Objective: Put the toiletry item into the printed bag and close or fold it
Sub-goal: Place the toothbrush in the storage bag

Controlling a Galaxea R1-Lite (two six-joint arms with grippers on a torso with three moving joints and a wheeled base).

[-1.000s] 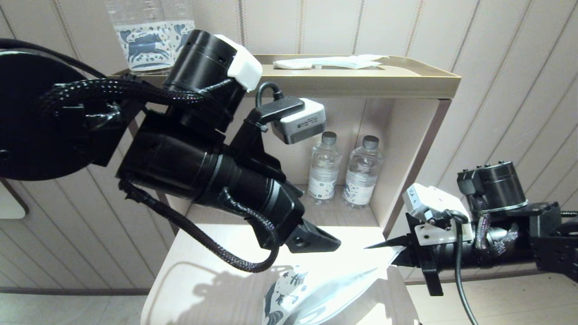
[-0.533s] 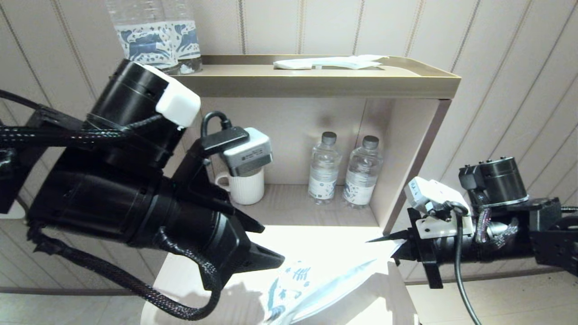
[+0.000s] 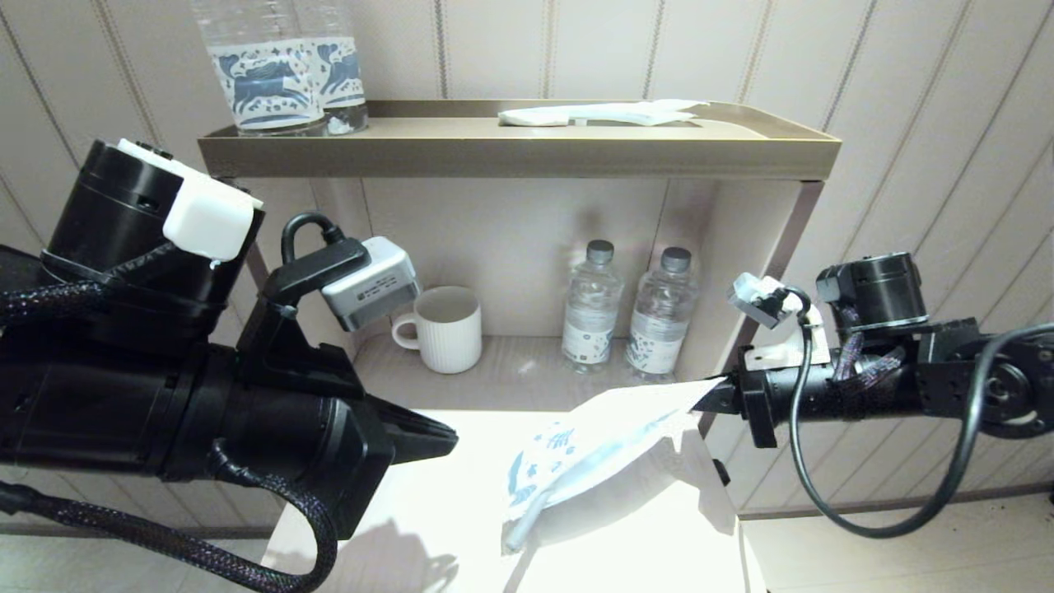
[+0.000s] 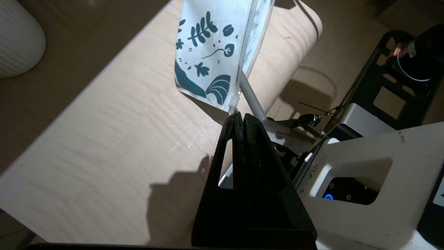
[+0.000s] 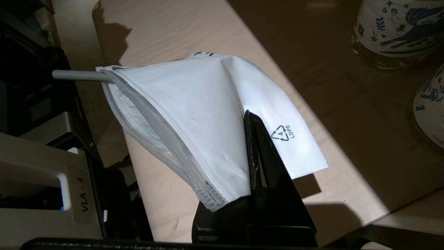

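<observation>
Nearest the robot, the left gripper (image 3: 445,436) has pulled back toward the left edge of the pale tabletop (image 3: 428,527) and shut; its fingers now press together with nothing between them, well apart from the printed bag (image 3: 576,449). A second ago it stood wide open right over the bag. I judge it had already let the toothbrush (image 4: 250,100) go by then and has since backed off, so the loading step looks nearly done.

The bag has also changed: it lay low on the table, and now the right gripper (image 3: 715,395), clamped on one corner, holds it lifted and tilted, its lower end hanging toward the table. The toothbrush sits mostly inside, but a stretch of grey handle juts out past the zip strip at the bag's low end. That likely needs pushing in before the mouth can be sealed or folded.

Farther back, the open shelf holds a ribbed white mug (image 3: 440,328), seemingly empty, and two small capped water bottles (image 3: 630,309). On top, a brass-rimmed tray (image 3: 527,148) carries two horse-labelled bottles (image 3: 280,70) and a white wrapped packet (image 3: 601,114).
</observation>
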